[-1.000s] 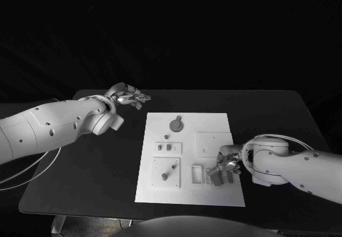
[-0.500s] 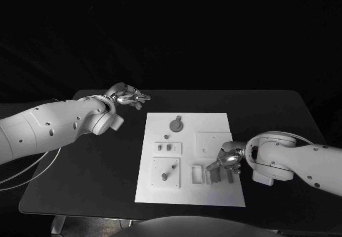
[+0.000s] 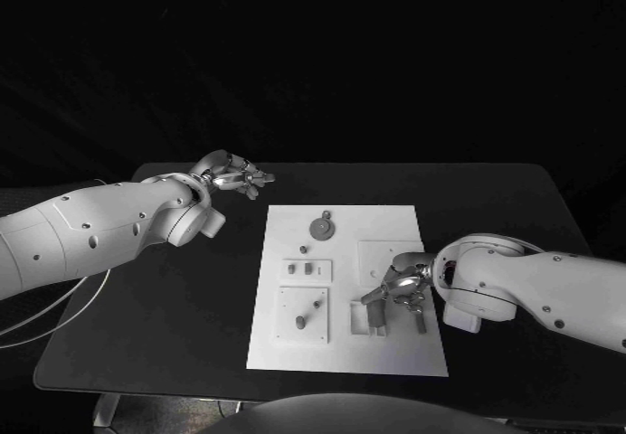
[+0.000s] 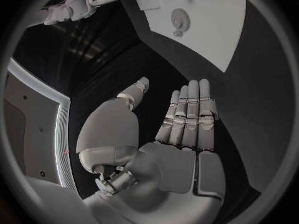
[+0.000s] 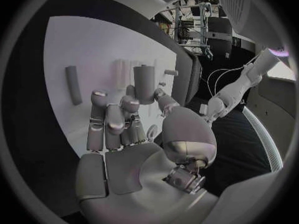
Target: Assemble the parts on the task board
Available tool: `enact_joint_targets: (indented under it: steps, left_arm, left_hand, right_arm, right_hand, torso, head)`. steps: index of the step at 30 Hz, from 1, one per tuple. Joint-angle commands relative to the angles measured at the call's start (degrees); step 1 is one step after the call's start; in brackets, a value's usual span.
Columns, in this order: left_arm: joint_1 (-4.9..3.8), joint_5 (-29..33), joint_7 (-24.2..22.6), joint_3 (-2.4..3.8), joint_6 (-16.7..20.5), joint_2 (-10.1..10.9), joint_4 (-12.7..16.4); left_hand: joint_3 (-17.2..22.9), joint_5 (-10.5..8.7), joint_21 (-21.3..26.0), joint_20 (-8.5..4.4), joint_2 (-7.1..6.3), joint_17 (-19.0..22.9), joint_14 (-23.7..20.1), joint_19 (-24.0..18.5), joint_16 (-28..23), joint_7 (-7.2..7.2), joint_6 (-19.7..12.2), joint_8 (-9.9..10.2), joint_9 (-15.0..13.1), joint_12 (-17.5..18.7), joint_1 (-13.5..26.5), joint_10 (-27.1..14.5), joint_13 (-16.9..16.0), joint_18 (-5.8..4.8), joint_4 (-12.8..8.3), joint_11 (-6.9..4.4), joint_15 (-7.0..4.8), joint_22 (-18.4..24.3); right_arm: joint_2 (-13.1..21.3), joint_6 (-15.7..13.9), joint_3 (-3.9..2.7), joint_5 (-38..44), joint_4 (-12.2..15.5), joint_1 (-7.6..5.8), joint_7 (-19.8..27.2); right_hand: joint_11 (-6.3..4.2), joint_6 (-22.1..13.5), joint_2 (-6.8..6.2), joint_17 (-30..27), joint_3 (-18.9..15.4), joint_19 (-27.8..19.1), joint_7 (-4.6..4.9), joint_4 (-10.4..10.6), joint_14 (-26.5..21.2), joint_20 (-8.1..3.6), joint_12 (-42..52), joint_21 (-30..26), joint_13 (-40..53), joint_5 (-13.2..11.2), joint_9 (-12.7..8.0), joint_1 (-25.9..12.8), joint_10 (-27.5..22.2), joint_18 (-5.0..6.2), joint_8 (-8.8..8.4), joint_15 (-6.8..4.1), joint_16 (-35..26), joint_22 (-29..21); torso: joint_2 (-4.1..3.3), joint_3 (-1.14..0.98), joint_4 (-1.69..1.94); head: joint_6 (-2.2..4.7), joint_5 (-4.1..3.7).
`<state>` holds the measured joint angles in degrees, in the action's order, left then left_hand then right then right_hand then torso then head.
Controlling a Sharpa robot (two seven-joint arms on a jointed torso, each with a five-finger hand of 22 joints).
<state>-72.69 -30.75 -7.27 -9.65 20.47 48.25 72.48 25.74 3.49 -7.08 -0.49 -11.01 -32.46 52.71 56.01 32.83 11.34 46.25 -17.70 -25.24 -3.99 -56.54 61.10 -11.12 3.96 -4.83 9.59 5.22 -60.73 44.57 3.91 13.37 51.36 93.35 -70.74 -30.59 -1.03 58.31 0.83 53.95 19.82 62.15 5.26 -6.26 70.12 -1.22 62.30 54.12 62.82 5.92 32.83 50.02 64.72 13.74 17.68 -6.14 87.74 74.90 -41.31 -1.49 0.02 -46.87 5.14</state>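
One white task board lies on one black table, with two silver hands, left hand and right hand, above it.

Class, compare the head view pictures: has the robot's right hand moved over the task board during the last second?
Yes. The right hand has shifted towards the middle of the task board, away from the board's right edge, carrying a grey part.

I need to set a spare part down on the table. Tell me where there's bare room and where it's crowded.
Bare black table lies right of the task board, beyond the right hand, and left of the board, nearer than the left hand. The board's near strip is bare too. It is crowded around the right hand, which holds a grey part beside the slotted fixtures.
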Motion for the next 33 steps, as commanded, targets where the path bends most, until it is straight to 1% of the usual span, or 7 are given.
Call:
enact_joint_targets:
  steps: [1, 6, 11, 19, 24, 33]
  left_arm:
    - [-0.04, 0.3, -0.3, 0.03, -0.3, -0.2, 0.1]
    - [-0.04, 0.3, -0.3, 0.03, -0.3, -0.2, 0.1]
    - [-0.04, 0.3, -0.2, 0.03, -0.3, -0.2, 0.1]
    - [-0.04, 0.3, -0.1, 0.03, -0.3, -0.2, 0.1]
    - [-0.04, 0.3, 0.0, 0.03, -0.3, -0.2, 0.1]
    - [-0.04, 0.2, 0.1, 0.03, -0.3, -0.1, 0.2]
  left_hand:
    - [-0.6, 0.13, 0.3, 0.18, 0.56, -0.2, 0.3, 0.4, -0.4, -0.13, -0.4, 0.0, 0.0, 0.0, 0.1, -0.4, 0.1, 0.62, 0.3, -0.1, 0.12, 0.0]
    - [-1.0, 0.12, 0.4, 0.17, 0.49, -0.3, 0.3, 0.4, -0.6, -0.13, -0.4, 0.0, 0.0, 0.0, 0.6, -0.5, 0.2, 0.64, 0.6, -0.09, 0.12, 0.1]
    - [-1.1, 0.11, 0.4, 0.16, 0.48, -0.4, 0.3, 0.4, -0.6, -0.13, -0.4, 0.0, 0.0, 0.0, 0.6, -0.5, 0.2, 0.65, 0.6, -0.1, 0.11, 0.1]
    - [-1.1, 0.11, 0.5, 0.15, 0.46, -0.4, 0.3, 0.4, -0.6, -0.13, -0.4, 0.0, 0.0, 0.0, 0.6, -0.5, 0.2, 0.66, 0.6, -0.1, 0.11, 0.1]
    - [-1.1, 0.11, 0.5, 0.15, 0.46, -0.4, 0.3, 0.4, -0.6, -0.14, -0.4, 0.0, 0.0, 0.0, 0.6, -0.5, 0.2, 0.67, 0.6, -0.1, 0.11, 0.1]
    - [-1.2, 0.12, 0.5, 0.14, 0.44, -0.4, 0.3, 0.4, -0.7, -0.14, -0.4, 0.0, 0.0, 0.0, 0.6, -0.5, 0.2, 0.68, 0.6, -0.1, 0.1, 0.1]
  right_arm:
    - [-1.4, -0.3, 0.03, -1.7, -0.8, 0.03, -0.1]
    - [-3.0, 0.0, 0.1, -1.8, -1.6, 0.18, -0.1]
    - [-3.6, 0.5, 0.17, -1.6, -2.0, 0.34, -0.1]
    - [-3.9, 1.9, 0.27, -1.6, -2.0, 0.68, -0.4]
    - [-3.7, 1.9, 0.29, -1.4, -1.9, 0.7, -0.8]
    - [-3.7, 2.1, 0.33, -2.4, -1.9, 0.7, -1.8]
  right_hand:
    - [-0.07, 0.4, -0.34, -0.1, 10.9, 0.2, -0.04, -10.4, 0.2, 0.03, 0.2, 0.0, -0.1, 0.1, 0.0, -0.1, 0.0, 1.26, 0.04, -0.48, -0.3, 1.0]
    - [-0.04, 0.3, -0.36, -0.4, 10.9, 0.1, 0.0, -10.4, 0.0, 0.07, 0.1, 0.0, -0.1, 0.1, -0.1, -0.3, 0.0, 1.26, -0.04, -0.48, -0.4, 0.9]
    - [-0.02, 0.3, -0.39, -0.4, 11.0, 0.1, 0.02, -10.4, -0.1, 0.08, 0.1, -0.1, -0.2, 0.1, -0.1, -0.3, -0.1, 1.26, -0.08, -0.47, -0.4, 0.9]
    - [0.02, 0.2, -0.42, -0.6, 11.0, 0.0, 0.06, -10.4, -0.2, 0.13, 0.1, -0.1, -0.2, 0.1, -0.1, -0.5, -0.2, 1.26, -0.15, -0.45, -0.5, 0.9]
    - [0.03, 0.2, -0.42, -0.6, 11.0, 0.0, 0.07, -10.4, -0.2, 0.15, 0.1, -0.1, -0.2, 0.1, -0.1, -0.5, -0.2, 1.26, -0.17, -0.44, -0.5, 0.9]
    - [0.09, 0.2, -0.37, -0.5, 11.1, -0.1, 0.12, -10.3, -0.3, 0.26, 0.1, -0.1, -0.3, 0.1, -0.1, -1.2, -0.3, 1.26, -0.26, -0.38, -0.5, 1.0]
  torso:
    - [-0.01, -0.02, 0.07]
    - [-0.03, -0.1, 0.1]
    - [-0.02, -0.08, 0.01]
    - [-0.02, -0.12, 0.0]
    - [-0.02, -0.11, -0.04]
    - [-0.02, -0.08, 0.0]
  head:
    - [-0.07, -0.09]
    - [-0.23, 0.04]
    - [-0.34, 0.13]
    - [-0.54, 0.3]
    - [-0.65, 0.4]
    - [-0.73, 0.41]
